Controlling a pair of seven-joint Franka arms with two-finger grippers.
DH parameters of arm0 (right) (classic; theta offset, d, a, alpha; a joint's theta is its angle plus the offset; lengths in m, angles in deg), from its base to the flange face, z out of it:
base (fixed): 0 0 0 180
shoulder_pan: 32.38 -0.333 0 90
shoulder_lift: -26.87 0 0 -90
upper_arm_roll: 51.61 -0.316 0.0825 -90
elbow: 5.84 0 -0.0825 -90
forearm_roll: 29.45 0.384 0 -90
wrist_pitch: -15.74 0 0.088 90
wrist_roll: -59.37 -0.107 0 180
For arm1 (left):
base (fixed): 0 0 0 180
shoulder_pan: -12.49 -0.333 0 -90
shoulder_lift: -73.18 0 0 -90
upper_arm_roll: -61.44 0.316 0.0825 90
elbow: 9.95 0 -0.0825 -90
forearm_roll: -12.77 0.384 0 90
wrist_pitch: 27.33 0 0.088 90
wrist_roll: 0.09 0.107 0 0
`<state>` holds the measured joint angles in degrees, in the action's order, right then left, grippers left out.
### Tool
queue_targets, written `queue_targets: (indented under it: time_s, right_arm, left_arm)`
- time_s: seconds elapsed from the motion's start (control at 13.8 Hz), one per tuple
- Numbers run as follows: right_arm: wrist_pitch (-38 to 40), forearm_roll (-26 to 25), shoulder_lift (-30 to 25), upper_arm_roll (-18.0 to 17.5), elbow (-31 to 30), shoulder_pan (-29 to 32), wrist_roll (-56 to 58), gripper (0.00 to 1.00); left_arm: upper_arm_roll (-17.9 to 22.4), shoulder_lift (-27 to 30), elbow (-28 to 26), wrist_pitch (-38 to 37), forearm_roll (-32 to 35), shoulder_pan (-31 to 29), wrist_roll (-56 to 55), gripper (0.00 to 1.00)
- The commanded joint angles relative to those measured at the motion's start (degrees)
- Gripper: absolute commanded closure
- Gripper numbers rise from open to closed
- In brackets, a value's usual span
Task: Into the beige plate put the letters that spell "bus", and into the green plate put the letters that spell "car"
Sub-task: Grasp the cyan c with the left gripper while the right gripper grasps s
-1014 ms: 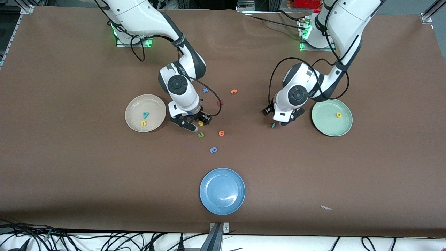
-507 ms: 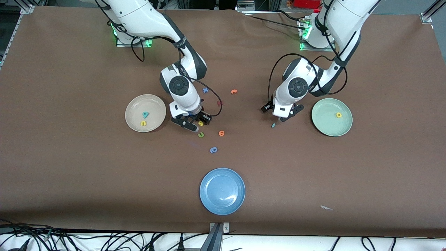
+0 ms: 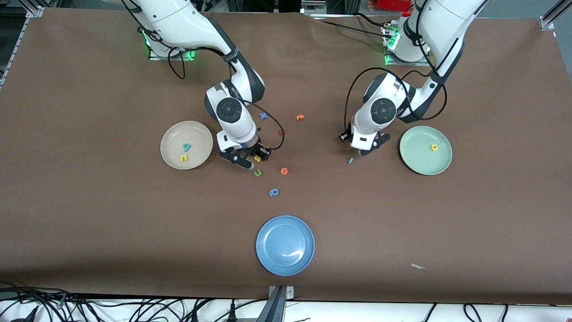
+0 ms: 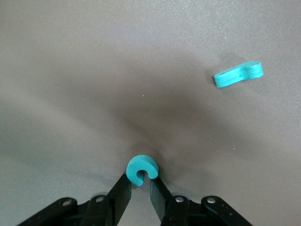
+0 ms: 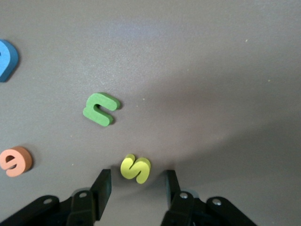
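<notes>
No higher than before, left claw (image 4: 139, 188) clamps teal "c" (image 4: 142, 169); right claw (image 5: 136, 186), apart, seemingly straddles yellow "s" (image 5: 135, 168).

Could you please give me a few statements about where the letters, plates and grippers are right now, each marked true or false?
1. The left gripper is shut on the small teal letter "c". True.
2. The round cream-beige plate holds three letters. False: only a teal "b" and a yellow "u" lie in it.
3. The right gripper has its fingers open on either side of the yellow letter "s", which lies on the table. True.
4. The round blue plate holds the thin teal letter "r". False: the "r" lies on the table near the left gripper.
5. The pale mint-green plate holds a yellow letter "a". True.
</notes>
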<state>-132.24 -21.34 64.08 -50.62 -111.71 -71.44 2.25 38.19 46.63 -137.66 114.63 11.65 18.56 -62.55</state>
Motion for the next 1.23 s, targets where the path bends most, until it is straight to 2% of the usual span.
queue_targets:
  time_s: [0.0,0.36,0.51,0.8,1.09,1.16]
  right_arm:
    - [-1.2,-0.9,0.7,0.8,0.5,-0.5,-0.3,0.46]
    - [-1.5,-0.9,0.9,0.8,0.0,-0.5,-0.4,0.47]
    - [-2.0,-0.9,1.2,0.8,0.0,-0.6,-0.4,0.52]
    - [-1.9,-0.9,1.2,0.8,0.0,-0.6,-0.5,0.74]
    - [-1.4,-0.9,0.4,0.9,0.1,-0.6,-0.2,0.77]
    - [-0.8,-0.9,-0.2,1.1,0.1,-0.6,0.0,0.77]
  left_arm:
    - [-0.3,0.3,-1.1,0.7,-0.5,-0.5,0.0,0.74]
    - [-0.3,0.6,-0.7,0.2,-0.4,-0.5,0.1,0.78]
    - [-0.3,1.1,-0.6,0.2,-0.4,-0.6,0.3,0.78]
    - [-0.3,2.5,0.9,-1.4,-0.5,-1.0,0.3,0.78]
    - [-0.2,2.5,1.1,-1.9,-0.6,-1.0,0.5,0.76]
    - [-0.2,2.5,1.1,-1.9,-0.6,-1.4,0.5,0.7]
